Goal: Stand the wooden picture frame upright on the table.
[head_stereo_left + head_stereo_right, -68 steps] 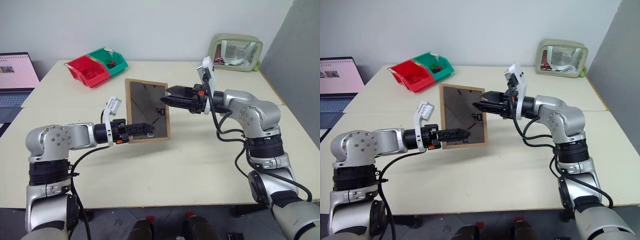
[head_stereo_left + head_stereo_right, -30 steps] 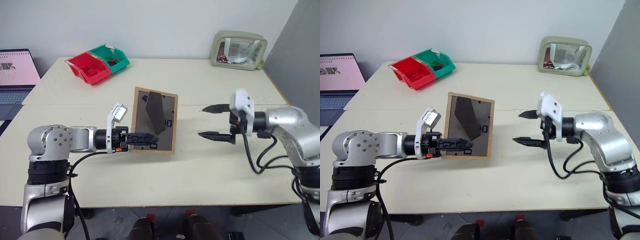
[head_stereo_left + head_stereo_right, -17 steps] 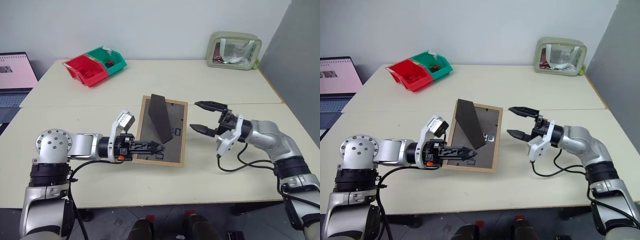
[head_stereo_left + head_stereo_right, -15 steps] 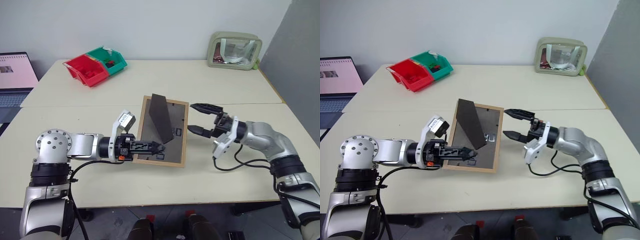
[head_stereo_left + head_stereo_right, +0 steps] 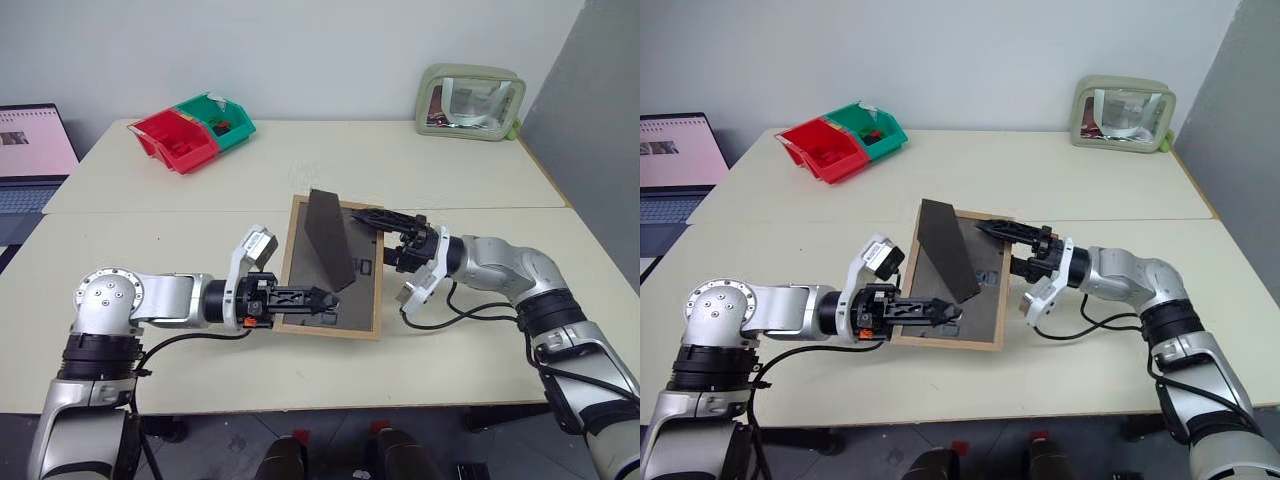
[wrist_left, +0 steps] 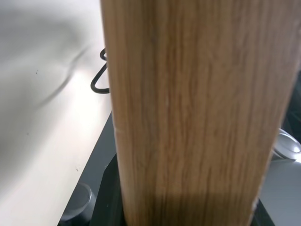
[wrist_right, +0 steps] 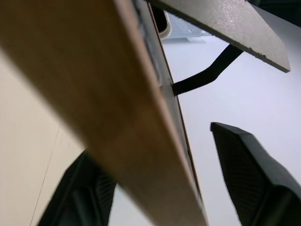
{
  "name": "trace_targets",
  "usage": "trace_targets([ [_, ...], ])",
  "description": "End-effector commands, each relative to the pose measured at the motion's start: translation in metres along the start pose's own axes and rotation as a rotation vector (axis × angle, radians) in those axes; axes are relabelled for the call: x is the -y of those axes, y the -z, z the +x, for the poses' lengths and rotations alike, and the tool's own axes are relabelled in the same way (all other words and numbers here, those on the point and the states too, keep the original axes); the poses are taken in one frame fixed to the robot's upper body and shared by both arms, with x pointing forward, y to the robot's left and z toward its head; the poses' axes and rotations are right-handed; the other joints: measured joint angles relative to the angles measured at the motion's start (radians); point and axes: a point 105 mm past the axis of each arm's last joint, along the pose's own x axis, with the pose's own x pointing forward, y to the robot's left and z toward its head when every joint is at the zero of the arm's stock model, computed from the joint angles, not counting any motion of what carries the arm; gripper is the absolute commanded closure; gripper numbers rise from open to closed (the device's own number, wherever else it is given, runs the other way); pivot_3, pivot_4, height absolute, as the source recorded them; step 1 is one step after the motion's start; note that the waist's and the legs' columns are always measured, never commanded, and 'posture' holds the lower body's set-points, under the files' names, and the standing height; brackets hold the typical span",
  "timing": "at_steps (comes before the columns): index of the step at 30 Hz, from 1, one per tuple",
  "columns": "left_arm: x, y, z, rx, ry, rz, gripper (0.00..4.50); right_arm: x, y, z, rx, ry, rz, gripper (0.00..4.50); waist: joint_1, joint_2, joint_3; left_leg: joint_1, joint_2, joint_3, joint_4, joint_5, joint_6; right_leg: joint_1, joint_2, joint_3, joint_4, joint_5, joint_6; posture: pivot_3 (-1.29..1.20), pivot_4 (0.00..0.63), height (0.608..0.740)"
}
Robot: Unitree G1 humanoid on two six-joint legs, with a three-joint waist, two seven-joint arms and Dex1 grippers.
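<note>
You have the large pale cream worktop [image 5: 200, 380] in front of you, with a seam line running across its middle. At its far right edge stands a pale green-edged shiny pouch [image 5: 471, 102]; at far left sit a red plastic bin [image 5: 172, 140] and a green plastic bin [image 5: 218, 117] side by side, and the pink-lit screen of an open laptop [image 5: 30, 150] shows beyond the worktop's left edge.

The small rectangular light-wood picture frame [image 5: 372, 300] is near the middle of the worktop, just on the near side of the seam, its dark grey back turned up towards you and its dark fold-out stand [image 5: 330, 240] swung out from the back. It is tilted, its far edge raised; whether its near edge touches the worktop you cannot tell.

Your left fingers [image 5: 300, 297] are clamped on the frame's left side, one black finger lying across the grey back near its lower edge, and the left wrist view looks straight along the wooden edge [image 6: 193, 108].

Your right fingers [image 5: 1025, 250] stand partly open around the frame's right side near its upper corner. In the right wrist view one finger [image 7: 251, 174] is on the back side and apart from the wood, while the other sits under the wooden edge; they are not yet closed on it.
</note>
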Motion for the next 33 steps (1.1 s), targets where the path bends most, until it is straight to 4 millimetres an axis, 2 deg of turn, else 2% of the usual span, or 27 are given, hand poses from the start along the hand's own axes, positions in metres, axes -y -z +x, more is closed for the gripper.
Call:
trace_targets([
  [1,0.009,-0.003,0.002,0.029,0.025,0.015,3.65,0.018,-0.002,0.001,0.033,0.062,-0.048,2.57,0.000,0.000,0.000,0.000,0.000,0.000,0.000,0.000,0.000,0.000,0.000,0.000,0.000,0.000,0.000,0.00,0.150,0.740],
  [3,0.009,-0.002,0.003,0.027,0.018,0.020,3.65,0.019,-0.003,0.001,0.043,0.069,-0.052,2.81,0.000,0.000,0.000,0.000,0.000,0.000,0.000,0.000,0.000,0.000,0.000,0.000,0.000,0.000,0.000,0.00,0.150,0.740],
  [6,0.009,-0.001,0.003,0.031,0.009,0.025,3.65,0.019,-0.004,0.003,0.049,0.079,-0.040,2.90,0.000,0.000,0.000,0.000,-0.001,0.000,0.000,0.000,0.000,0.000,0.001,0.000,0.001,0.000,0.000,0.00,0.150,0.740],
  [7,0.008,-0.001,0.003,0.037,0.004,0.025,2.96,0.019,-0.003,0.003,0.046,0.083,-0.034,2.91,0.000,0.000,0.000,0.000,-0.001,0.000,0.000,0.000,0.000,0.000,0.001,0.000,0.001,0.000,0.000,0.00,0.150,0.740],
  [8,0.008,-0.002,0.002,0.041,0.000,0.024,2.93,0.020,-0.003,0.003,0.043,0.090,-0.024,2.92,0.000,0.000,0.000,0.000,-0.001,0.000,0.000,0.000,0.000,0.000,0.001,0.000,0.001,0.000,0.000,0.00,0.150,0.740],
  [11,0.009,-0.019,-0.010,0.121,-0.034,0.049,2.20,0.020,-0.002,0.000,0.039,0.105,0.008,3.19,-0.001,0.000,0.000,0.001,-0.001,0.000,0.000,0.000,0.001,0.000,0.001,0.000,0.001,0.000,0.000,0.00,0.150,0.740],
  [15,0.014,-0.034,-0.023,0.215,-0.078,0.099,1.28,0.012,0.003,-0.006,-0.003,0.094,0.074,3.19,-0.001,0.000,0.000,0.000,-0.001,0.000,0.000,-0.001,0.002,0.000,0.001,0.000,0.001,0.000,0.000,0.00,0.150,0.740],
  [18,0.015,-0.037,-0.039,0.322,-0.135,0.136,0.79,0.003,0.008,-0.012,-0.056,0.111,0.157,3.19,-0.003,0.000,0.000,0.001,0.000,0.001,0.000,-0.001,0.002,0.000,0.001,0.001,0.000,0.000,0.000,0.00,0.150,0.740],
  [19,0.015,-0.039,-0.048,0.376,-0.176,0.155,0.45,0.001,0.011,-0.014,-0.079,0.122,0.193,3.19,-0.003,0.000,0.000,0.001,0.001,0.001,0.000,-0.001,0.003,0.001,-0.001,0.001,0.001,0.000,0.000,0.00,0.150,0.740],
  [21,0.016,-0.043,-0.072,0.492,-0.277,0.192,0.07,-0.001,0.014,-0.016,-0.106,0.143,0.278,3.19,-0.004,0.000,0.000,0.001,0.002,0.001,0.000,-0.001,0.003,0.001,-0.001,0.001,0.001,0.000,0.000,0.00,0.150,0.740],
  [22,0.017,-0.040,-0.083,0.515,-0.371,0.254,0.00,-0.001,0.020,-0.015,-0.145,0.175,0.360,3.19,-0.006,0.000,0.000,0.001,0.002,0.001,0.000,-0.002,0.004,0.001,-0.002,0.001,0.001,0.000,0.000,0.00,0.150,0.740],
  [24,0.021,-0.034,-0.090,0.513,-0.487,0.351,0.00,-0.003,0.026,-0.012,-0.178,0.191,0.498,3.20,-0.012,0.000,0.000,0.001,0.004,0.001,0.000,-0.002,0.004,0.001,-0.002,0.002,0.001,0.000,0.000,0.00,0.150,0.740],
  [27,0.020,-0.018,-0.090,0.455,-0.692,0.508,0.00,-0.020,0.031,0.006,-0.179,0.067,0.869,3.20,-0.008,0.000,0.000,0.001,0.005,-0.001,0.000,-0.002,0.004,0.002,-0.002,0.002,0.000,0.000,-0.001,0.00,0.150,0.740],
  [29,0.010,-0.010,-0.092,0.424,-0.819,0.602,0.00,-0.025,0.033,0.015,-0.149,0.022,1.127,3.20,-0.004,0.000,0.000,0.004,0.004,-0.001,0.000,-0.002,0.004,0.004,-0.003,0.001,0.000,0.000,-0.001,0.00,0.150,0.740],
  [32,0.000,0.000,-0.087,0.428,-0.914,0.713,0.00,-0.041,0.040,0.033,-0.140,-0.072,1.571,3.20,0.001,0.001,0.000,0.005,0.004,0.000,-0.001,-0.002,0.004,0.005,-0.003,0.000,0.001,0.000,-0.001,0.00,0.150,0.740],
  [33,-0.002,0.003,-0.084,0.425,-0.920,0.740,0.00,-0.048,0.039,0.039,-0.135,-0.115,1.664,3.20,0.002,0.001,0.000,0.006,0.004,0.000,-0.001,-0.002,0.004,0.005,-0.002,0.000,0.001,0.000,-0.001,0.00,0.150,0.740],
])
